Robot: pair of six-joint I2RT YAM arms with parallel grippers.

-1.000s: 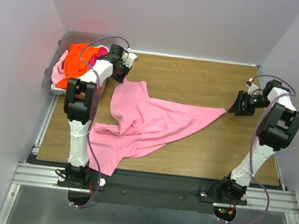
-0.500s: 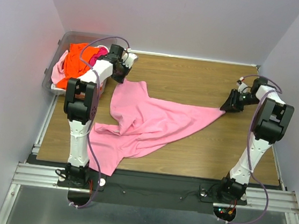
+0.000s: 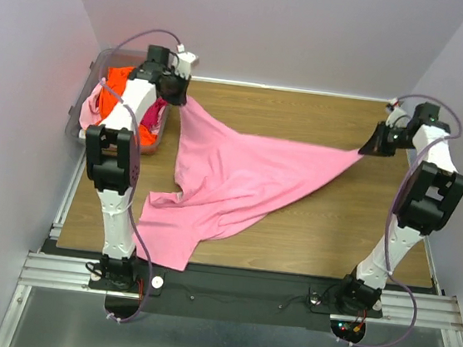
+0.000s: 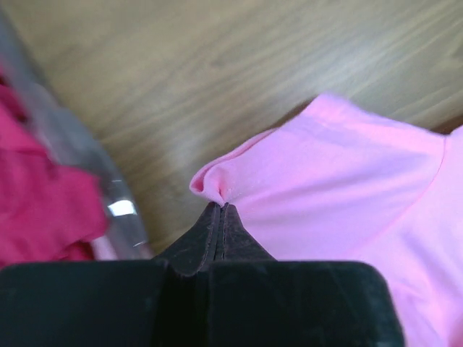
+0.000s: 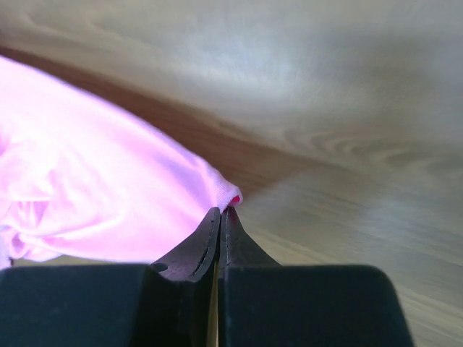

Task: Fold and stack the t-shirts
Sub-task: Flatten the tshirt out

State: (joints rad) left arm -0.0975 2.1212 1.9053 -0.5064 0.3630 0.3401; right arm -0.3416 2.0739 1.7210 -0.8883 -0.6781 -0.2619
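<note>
1. left claw (image 4: 219, 207) clamped tight on light pink t-shirt (image 3: 231, 173) corner, 11 o'clock on surface (image 3: 318, 225).
2. right claw (image 5: 221, 211) pinching opposite corner at 2 o'clock; cloth taut between, rest lying toward 7.
3. bin (image 3: 101, 56) with orange t-shirt (image 3: 118, 78) just beside left claw, 10 o'clock.

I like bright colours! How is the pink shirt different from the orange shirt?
The pink shirt is stretched out over the table; the orange shirt sits bunched in the bin. The left claw and right claw pinch the pink shirt; no claw holds the orange shirt. Both are plain.
</note>
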